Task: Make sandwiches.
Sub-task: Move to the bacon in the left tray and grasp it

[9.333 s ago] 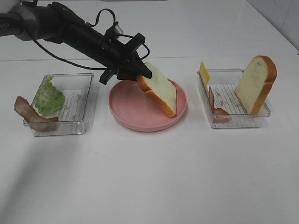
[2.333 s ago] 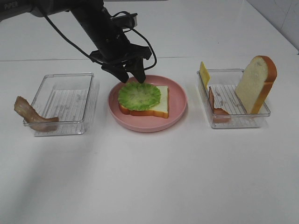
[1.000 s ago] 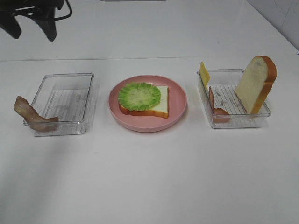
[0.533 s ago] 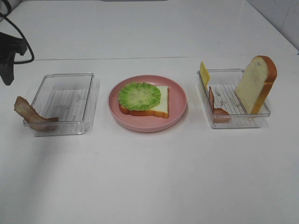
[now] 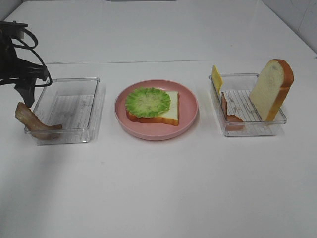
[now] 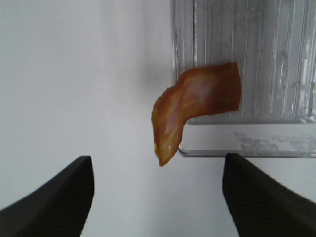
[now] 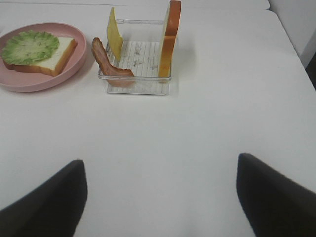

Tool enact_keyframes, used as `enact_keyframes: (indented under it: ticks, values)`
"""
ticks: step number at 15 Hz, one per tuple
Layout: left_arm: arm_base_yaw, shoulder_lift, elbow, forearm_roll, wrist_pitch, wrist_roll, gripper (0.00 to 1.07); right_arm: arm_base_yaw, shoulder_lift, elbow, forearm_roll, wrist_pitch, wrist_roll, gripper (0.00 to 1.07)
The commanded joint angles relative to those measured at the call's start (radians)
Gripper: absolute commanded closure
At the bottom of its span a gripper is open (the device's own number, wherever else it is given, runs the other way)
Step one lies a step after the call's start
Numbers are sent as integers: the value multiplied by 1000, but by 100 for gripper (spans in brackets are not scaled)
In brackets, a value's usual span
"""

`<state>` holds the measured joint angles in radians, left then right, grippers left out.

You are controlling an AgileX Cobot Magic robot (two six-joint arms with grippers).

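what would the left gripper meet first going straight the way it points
Probably the bacon strip draped over the clear tray rim, centred ahead of the left gripper, jaws open; depth unclear.

Before me: pink plate [image 5: 186,119] on the white table [image 5: 158,188], left clear tray [image 5: 74,80] and right clear tray [image 5: 250,131] flanking it.

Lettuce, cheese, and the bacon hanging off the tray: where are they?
lettuce leaf [image 5: 147,101]: exterior high view, middle of the leaf.
cheese slice [image 5: 216,78]: exterior high view, middle of the yellow slice.
bacon strip [image 6: 197,98]: left wrist view, middle of the strip, near its bend.
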<state>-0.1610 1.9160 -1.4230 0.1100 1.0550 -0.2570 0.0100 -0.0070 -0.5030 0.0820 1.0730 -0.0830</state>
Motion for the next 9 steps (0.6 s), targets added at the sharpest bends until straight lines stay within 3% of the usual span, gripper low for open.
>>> enact_keyframes:
  ticks: [1, 7, 9]
  values:
    - [2, 51, 7, -13, -45, -12, 38, 1, -12, -1, 2, -12, -8, 29]
    - [2, 130, 7, -32, -117, -11, 47, 1, -12, -1, 2, -12, -8, 29]
    - [2, 137, 7, -34, -127, -11, 55, 1, -12, -1, 2, -12, -8, 29]
